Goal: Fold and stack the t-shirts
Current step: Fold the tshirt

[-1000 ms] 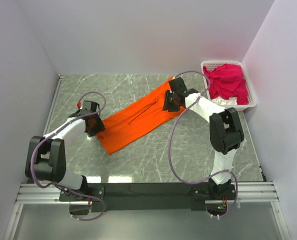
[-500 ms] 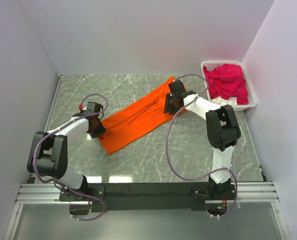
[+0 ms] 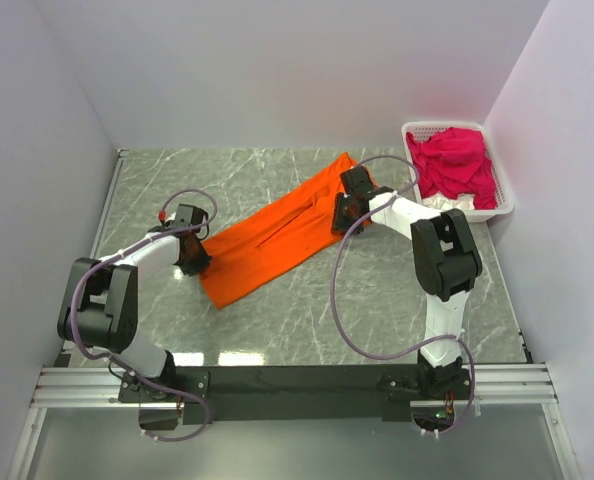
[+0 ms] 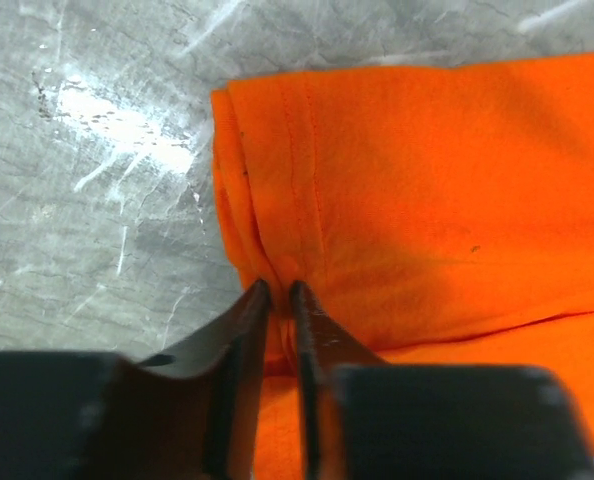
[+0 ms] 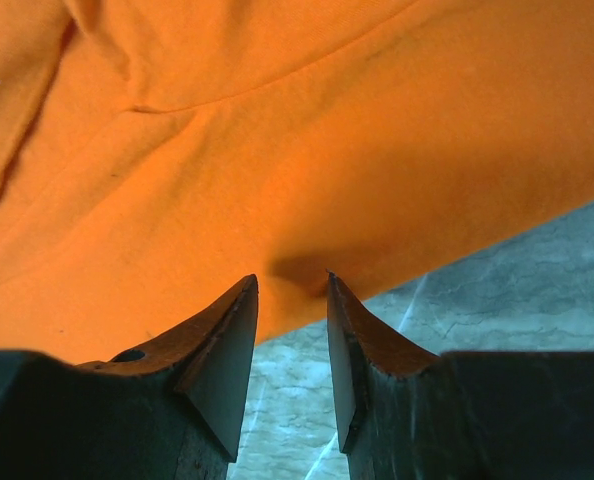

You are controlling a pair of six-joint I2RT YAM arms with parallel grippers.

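Both arms are lowering slightly since a second ago. The left tool [image 4: 280, 292] is pinching a folded corner of the orange t-shirt [image 3: 277, 235], which is lying on the counter [image 3: 297, 320]. The right tool [image 5: 292, 290] is straddling its near edge, jaws slightly parted.

Left arm [image 3: 142, 255] and right arm [image 3: 405, 211] were white-shelled with chunky black joints, each trailing a looping purplish cable [image 3: 338, 300], a small red knob [image 3: 159, 211] sat near the left wrist, and the fingers [image 5: 222, 345] were dark tapered wedges.

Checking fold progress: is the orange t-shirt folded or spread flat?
Folded lengthwise into a narrow strip: the orange t-shirt shows stacked layered edges by the left end effector.
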